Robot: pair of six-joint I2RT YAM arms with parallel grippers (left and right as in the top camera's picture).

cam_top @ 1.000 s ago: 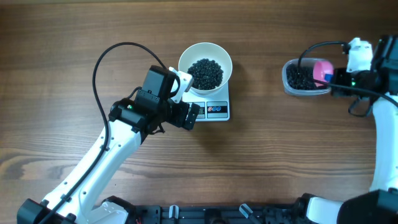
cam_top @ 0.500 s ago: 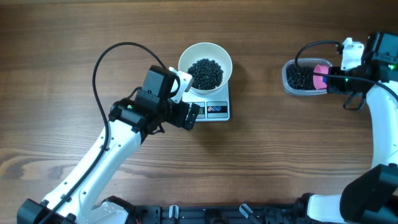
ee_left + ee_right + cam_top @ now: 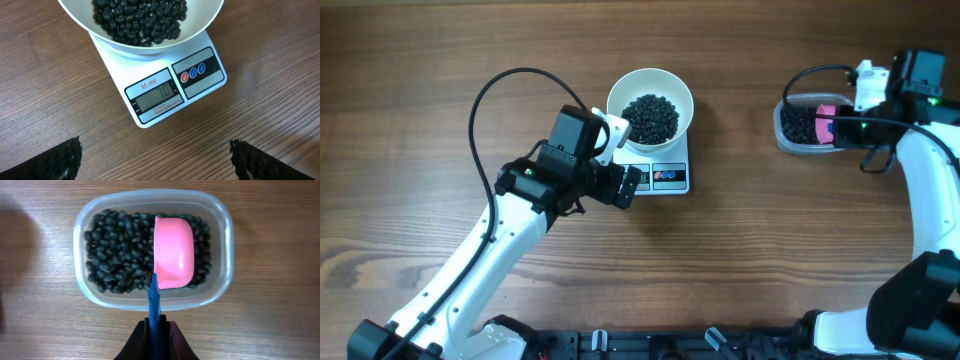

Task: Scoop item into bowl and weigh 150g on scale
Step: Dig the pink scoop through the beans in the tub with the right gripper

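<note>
Beans (image 3: 651,117) in bowl (image 3: 621,97) on scale (image 3: 666,177), right hand (image 3: 155,330) pinching scoop (image 3: 173,252) in tub (image 3: 150,200), left hand (image 3: 156,157) spread

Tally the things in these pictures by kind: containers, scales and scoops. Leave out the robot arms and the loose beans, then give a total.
Containers: 2 (white bowl, clear tub)
Scales: 1 (scale)
Scoops: 1 (pink scoop)
Total: 4
</note>
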